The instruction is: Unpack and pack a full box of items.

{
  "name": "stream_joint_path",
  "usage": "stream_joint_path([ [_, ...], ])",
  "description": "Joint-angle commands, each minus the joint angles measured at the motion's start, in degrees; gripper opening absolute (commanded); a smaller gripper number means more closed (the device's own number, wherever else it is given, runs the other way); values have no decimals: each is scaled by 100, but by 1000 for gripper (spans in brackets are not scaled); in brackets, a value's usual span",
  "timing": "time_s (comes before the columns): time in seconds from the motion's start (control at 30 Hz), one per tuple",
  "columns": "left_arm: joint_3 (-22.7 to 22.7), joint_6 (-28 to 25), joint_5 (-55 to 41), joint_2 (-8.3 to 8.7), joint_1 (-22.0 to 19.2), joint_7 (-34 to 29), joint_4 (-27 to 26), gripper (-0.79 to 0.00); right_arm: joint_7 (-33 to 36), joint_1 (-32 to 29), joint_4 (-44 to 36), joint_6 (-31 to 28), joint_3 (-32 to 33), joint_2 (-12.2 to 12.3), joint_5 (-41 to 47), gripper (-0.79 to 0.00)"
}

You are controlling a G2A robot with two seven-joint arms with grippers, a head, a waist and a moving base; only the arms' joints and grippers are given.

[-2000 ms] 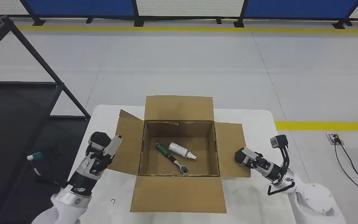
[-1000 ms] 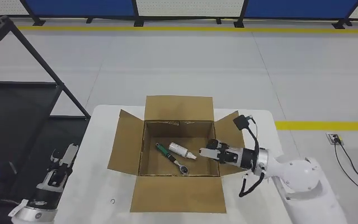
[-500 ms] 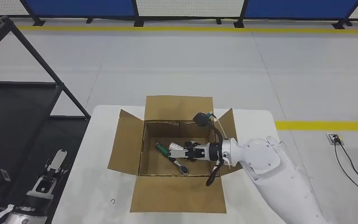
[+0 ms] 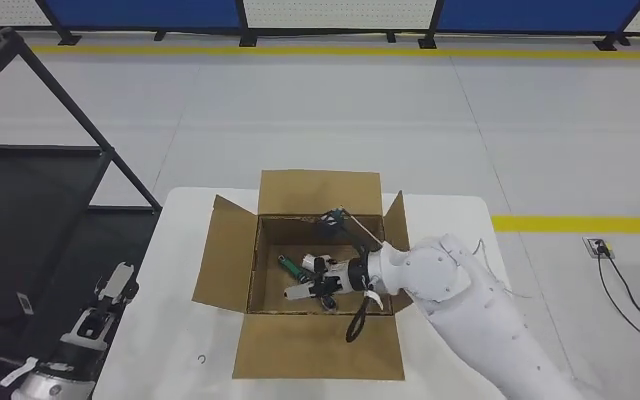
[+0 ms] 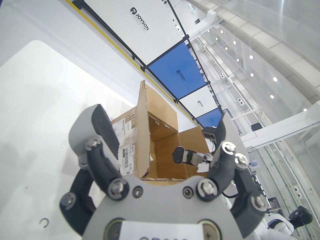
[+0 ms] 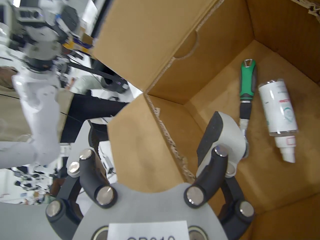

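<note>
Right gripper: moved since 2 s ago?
Yes. The right gripper went from the table right of the box, over its right side, to above the open box, and is now above the ratchet.

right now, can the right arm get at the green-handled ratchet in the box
Probably yes. The right gripper is above the open cardboard box, jaws apart, with one finger above the green-handled ratchet. Nothing lies on the ratchet; the spray bottle lies alongside it.

Bright ceiling lamps [image 5: 275, 79] glare overhead; box [image 4: 320, 190] interior seems mildly shadowed.
</note>
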Motion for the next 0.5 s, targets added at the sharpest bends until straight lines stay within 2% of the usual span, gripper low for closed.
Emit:
stream_joint_path([
  [0.0,11,3,-42,5,10,-29,-23,0,23,355,294,129,-423,-114,-513,0],
  [0.23,-99,-111,-241,13,174,-64,-89,0,-31,1165,1592,92,-1407,-594,-1037,0],
  [0.47,-302,-283,-851,23,314,-280,-57,0,-190,1649,2699,47,-1961,-1069,-1207,0],
])
